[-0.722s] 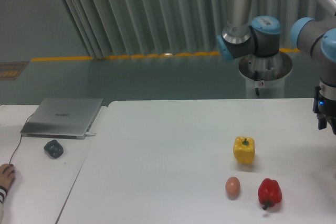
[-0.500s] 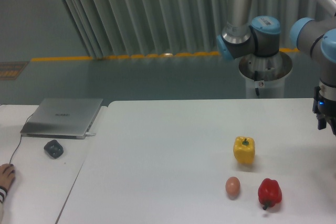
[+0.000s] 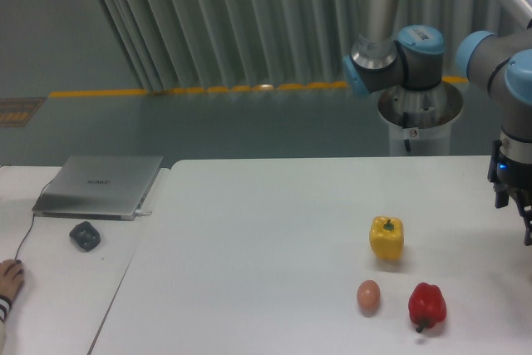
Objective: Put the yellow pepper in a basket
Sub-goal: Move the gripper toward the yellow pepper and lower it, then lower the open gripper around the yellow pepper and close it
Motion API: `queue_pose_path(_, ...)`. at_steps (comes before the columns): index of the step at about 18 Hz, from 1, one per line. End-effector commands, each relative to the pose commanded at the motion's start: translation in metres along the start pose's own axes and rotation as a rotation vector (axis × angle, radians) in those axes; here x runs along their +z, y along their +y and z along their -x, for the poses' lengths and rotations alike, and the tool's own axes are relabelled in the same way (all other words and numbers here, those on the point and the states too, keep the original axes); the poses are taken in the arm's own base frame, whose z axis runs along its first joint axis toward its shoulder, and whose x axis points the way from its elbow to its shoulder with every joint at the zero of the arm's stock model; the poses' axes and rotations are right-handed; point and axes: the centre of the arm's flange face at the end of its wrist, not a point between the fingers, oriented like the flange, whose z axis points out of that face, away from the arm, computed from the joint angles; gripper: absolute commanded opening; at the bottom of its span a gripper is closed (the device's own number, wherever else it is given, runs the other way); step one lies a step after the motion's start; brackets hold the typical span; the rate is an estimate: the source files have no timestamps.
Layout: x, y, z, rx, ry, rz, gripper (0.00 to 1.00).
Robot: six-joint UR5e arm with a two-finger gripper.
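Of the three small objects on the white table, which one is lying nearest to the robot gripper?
The red pepper: it lies farther right toward the gripper than the yellow pepper and the egg.

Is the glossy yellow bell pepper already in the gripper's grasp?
No, the glossy yellow bell pepper sits on the white table, well apart from the gripper.

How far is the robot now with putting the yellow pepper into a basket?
Nothing looks done. The yellow pepper sits untouched on the table, beside the egg and red pepper. The claw hangs at the right edge, apart from it, partly cut off. Left: reaching, grasping, carrying. No basket is in view.
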Motion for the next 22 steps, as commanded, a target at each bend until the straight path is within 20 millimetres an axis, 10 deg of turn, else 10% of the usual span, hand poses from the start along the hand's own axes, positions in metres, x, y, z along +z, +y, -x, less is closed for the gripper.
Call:
queue_pose_path(11,0.002,-0.022,-0.003,-0.191,0.015,-0.126,1.00)
queue_pose_path(22,0.018,-0.153,-0.045,0.080,0.073,-0.075,1.00)
